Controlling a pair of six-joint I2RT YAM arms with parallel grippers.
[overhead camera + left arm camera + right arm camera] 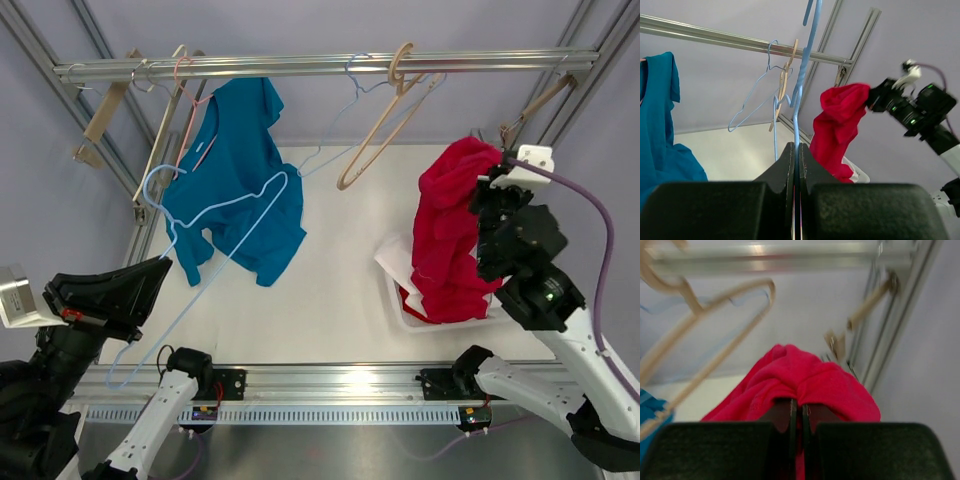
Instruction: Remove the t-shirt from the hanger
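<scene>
My left gripper [160,268] [797,150] is shut on the thin wire of a bare light-blue hanger [240,232] [801,85], which rises from the jaws out of the top of the left wrist view. At the right, the red t-shirt [445,240] [840,120] [805,375] hangs bunched from my right gripper [480,192] [800,405], which is shut on a fold at its top. The shirt's lower end trails into a white basket [395,290]. The shirt and the hanger are apart.
A metal rail [320,65] crosses the back. On it hang a teal t-shirt [235,170] on a pink hanger [185,75], a blue wire hanger [340,120] and a beige hanger [385,130]. Wooden hangers [105,110] sit at both rail ends.
</scene>
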